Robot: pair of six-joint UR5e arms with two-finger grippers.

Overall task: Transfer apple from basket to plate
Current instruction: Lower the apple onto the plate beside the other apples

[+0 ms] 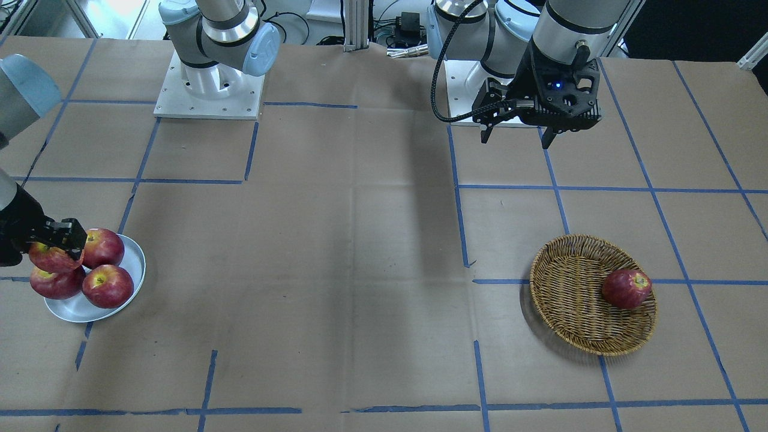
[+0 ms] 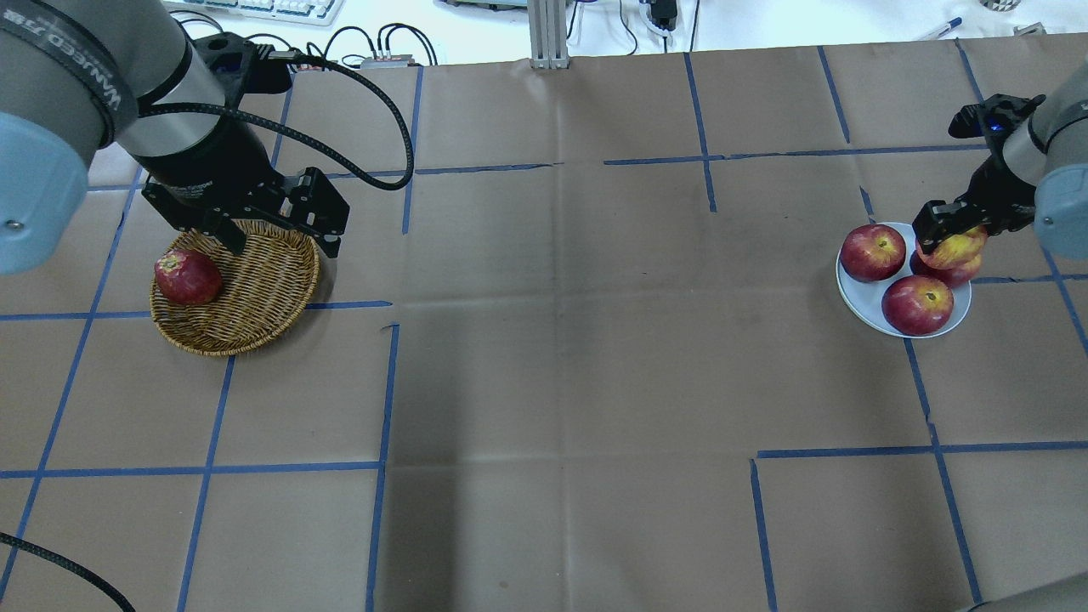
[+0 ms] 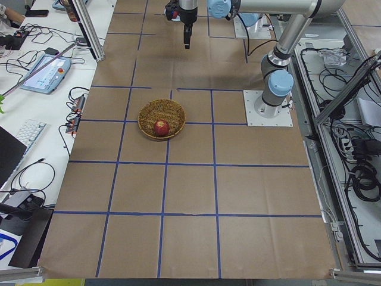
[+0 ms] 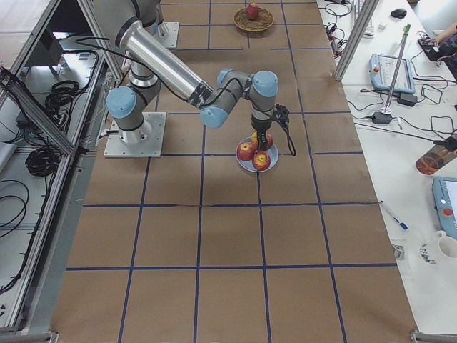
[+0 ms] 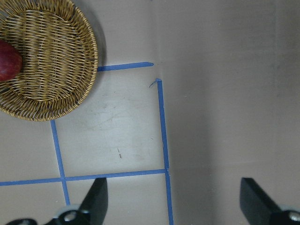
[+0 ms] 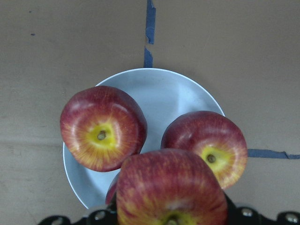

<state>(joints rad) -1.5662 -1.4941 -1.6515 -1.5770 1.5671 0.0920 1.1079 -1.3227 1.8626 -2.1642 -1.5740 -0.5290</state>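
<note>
My right tool (image 2: 950, 231) is clamped on the apple (image 6: 171, 192) (the paler, streaked one with yellow-green round the stem) and holds it just over the plate (image 6: 173, 93) at the right end of the worktop (image 2: 552, 382). Three more apples (image 2: 917, 305) lie on that plate. The held one hangs directly above one of them, and I cannot tell whether they touch. On the left, the left tool (image 1: 516, 139) hangs high with its fingers spread wide, gripping nothing, off to one side of the basket (image 1: 576, 327) — one dark red apple (image 1: 626, 288) lies inside, towards its left side.
</note>
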